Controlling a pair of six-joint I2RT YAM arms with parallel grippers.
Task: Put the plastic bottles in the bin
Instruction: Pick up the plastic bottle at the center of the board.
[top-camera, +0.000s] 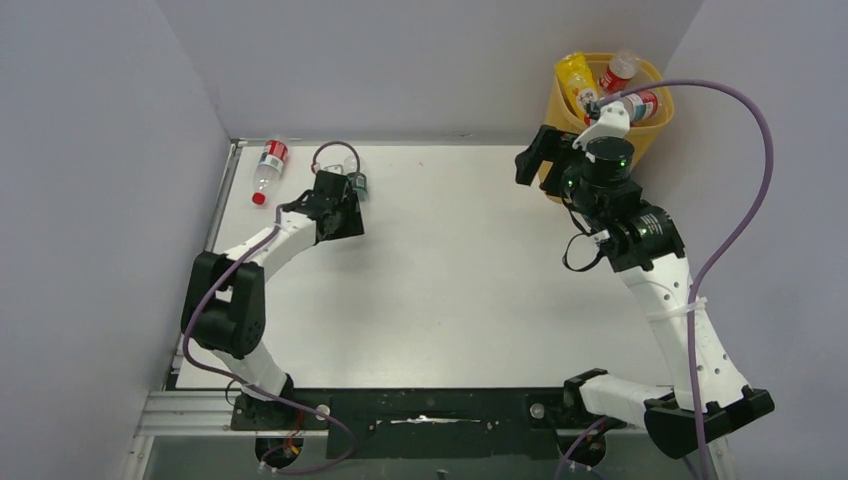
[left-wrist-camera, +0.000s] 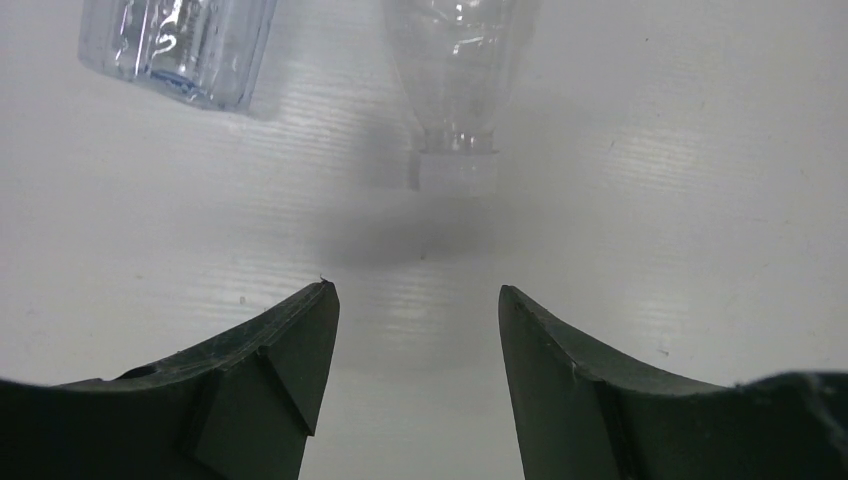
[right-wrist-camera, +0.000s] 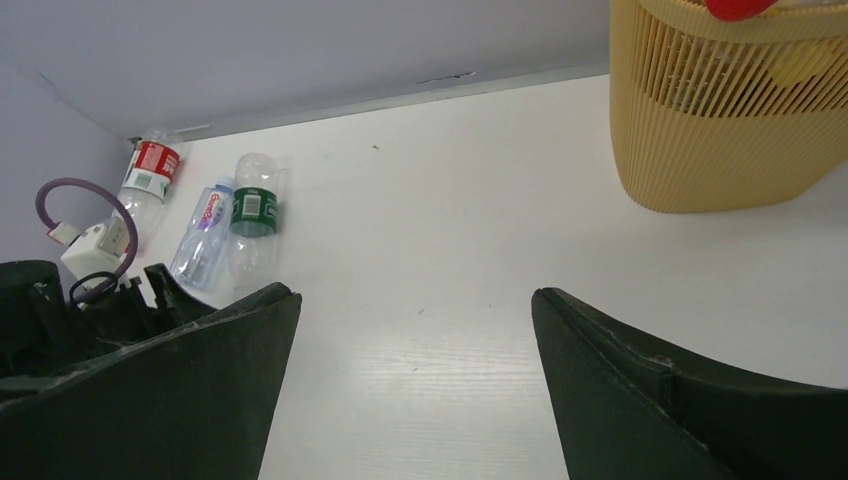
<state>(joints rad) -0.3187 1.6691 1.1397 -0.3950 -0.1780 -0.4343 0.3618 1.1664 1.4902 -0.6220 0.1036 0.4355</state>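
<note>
Reaching into the far-left part of the white table (top-camera: 450, 270), the left gripper (left-wrist-camera: 415, 298) hovers with its jaws wide apart and nothing between them. Just ahead of it, in the left wrist view, we see a clear bottle (left-wrist-camera: 455, 70) lying on the table. Its white cap (left-wrist-camera: 455, 170) points back toward the opening, near the fingertips but not touching them. A second clear bottle (left-wrist-camera: 175, 45) lies to its left, cut off by the top edge.

From the right wrist view we count three bottles lying in that far-left corner, near the back wall. A red-labelled bottle (right-wrist-camera: 150, 175) is closest to the corner. Next to it are a blue-labelled bottle (right-wrist-camera: 203, 228) and a green-labelled bottle (right-wrist-camera: 252, 212), these two side by side and nearly touching. We cannot tell which of these three are the two that the left wrist camera sees.

The right gripper (right-wrist-camera: 415, 300) is spread wide too and holds nothing. It hangs above the table near the bin (right-wrist-camera: 700, 150), which stands at the far-right corner. Inside the bin, seen from above, are a yellow bottle (top-camera: 577, 80), a red-capped bottle (top-camera: 621, 70) and a red-wrapped bottle (top-camera: 640, 105), all reaching up to about the rim.
</note>
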